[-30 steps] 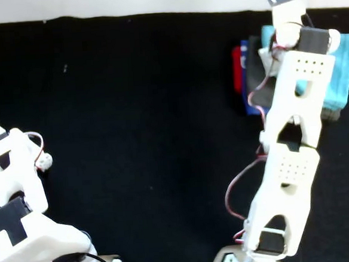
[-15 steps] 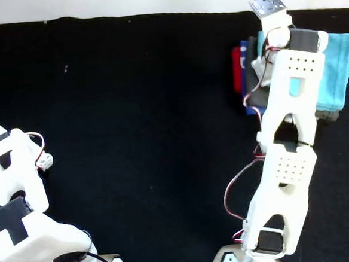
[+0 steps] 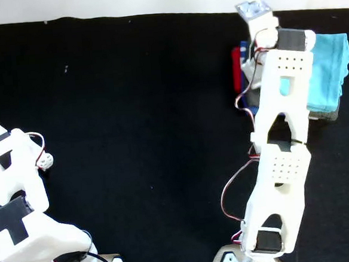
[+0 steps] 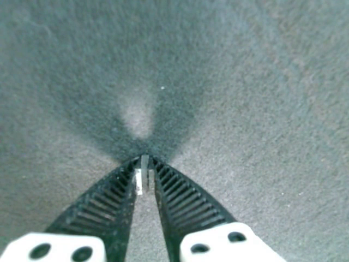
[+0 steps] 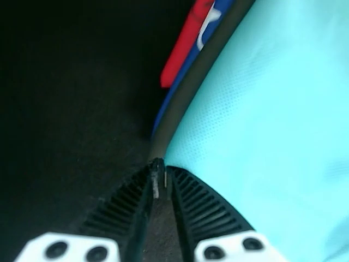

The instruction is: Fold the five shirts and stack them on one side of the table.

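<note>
At far right of the black worktop [image 3: 131,110], the stack of folded shirts [image 3: 329,75] sits w/ a teal shirt [image 5: 262,109] on top. Dark & blue layers and a red shirt [image 5: 185,43] peek out on the side facing centre. Right arm [image 3: 281,159] stretches over the stack. Right claw [image 5: 159,174] is clenched on the teal shirt's corner, tips at the teal shirt's inner edge, prob. touching the dark layer below. Stack's long axis runs left-to-right, across this arm. Left claw [image 4: 143,172] is clenched too, empty, over bare worktop, well apart, so right arm is nearer.
</note>
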Robot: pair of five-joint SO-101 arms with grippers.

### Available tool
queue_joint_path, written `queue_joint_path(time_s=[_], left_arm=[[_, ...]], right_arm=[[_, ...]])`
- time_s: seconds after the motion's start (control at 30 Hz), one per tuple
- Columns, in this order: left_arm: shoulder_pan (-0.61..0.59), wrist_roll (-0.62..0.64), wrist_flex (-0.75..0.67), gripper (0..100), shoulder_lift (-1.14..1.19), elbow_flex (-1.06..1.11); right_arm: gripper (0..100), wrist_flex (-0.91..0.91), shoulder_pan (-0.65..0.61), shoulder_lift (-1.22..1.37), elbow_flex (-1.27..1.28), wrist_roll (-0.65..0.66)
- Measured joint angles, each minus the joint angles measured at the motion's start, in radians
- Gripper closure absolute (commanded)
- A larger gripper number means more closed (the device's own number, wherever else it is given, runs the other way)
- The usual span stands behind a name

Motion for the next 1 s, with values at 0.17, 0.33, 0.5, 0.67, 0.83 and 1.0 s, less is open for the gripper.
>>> queue_joint_path(time_s=[0.17, 0.33, 0.5, 0.67, 0.83, 1.0], left_arm=[[0.000, 0.000, 0.000, 99, 0.000, 0.000], [0.000, 0.000, 0.000, 99, 0.000, 0.000], [0.000, 0.000, 0.000, 99, 0.000, 0.000], [0.000, 0.000, 0.000, 99, 0.000, 0.000], [0.000, 0.000, 0.000, 99, 0.000, 0.000], [0.000, 0.000, 0.000, 99, 0.000, 0.000]], right_arm=[[99.0, 0.000, 0.000, 0.000, 0.015, 0.002], [88.3, 0.000, 0.000, 0.000, 0.014, 0.002], [83.7, 0.000, 0.000, 0.000, -0.077, -0.012], [84.6, 0.000, 0.000, -0.083, -0.239, -0.086], [85.7, 0.000, -0.003, -0.130, -0.278, -0.097], [97.5, 0.002, 0.002, -0.074, -0.236, -0.100]])
